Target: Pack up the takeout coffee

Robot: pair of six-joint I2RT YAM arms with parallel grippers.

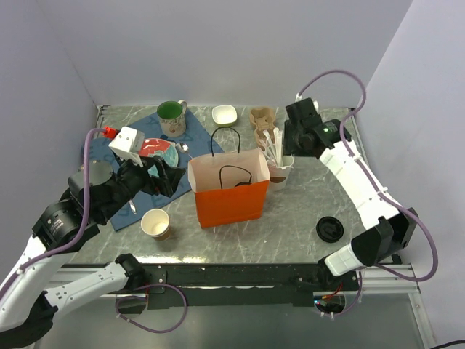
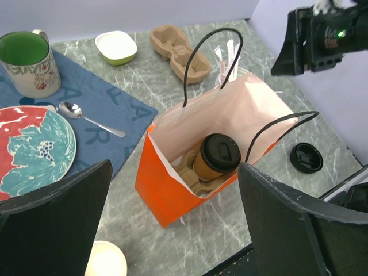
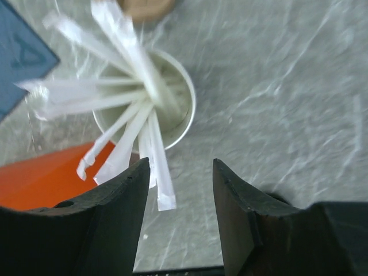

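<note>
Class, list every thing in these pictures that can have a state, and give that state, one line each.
takeout coffee: lidded, upright inside the orange bag
orange bag: open, standing
left gripper: open, empty
right gripper: open, empty, over the cup of wrapped straws
loose black lid: lying on the table
tan paper cup: lidless, upright
green mug: upright

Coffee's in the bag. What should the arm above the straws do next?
Probably lower its open jaws onto a white wrapped straw in the round white cup and close: the lidded brown paper coffee cup already stands inside the orange paper bag.
</note>
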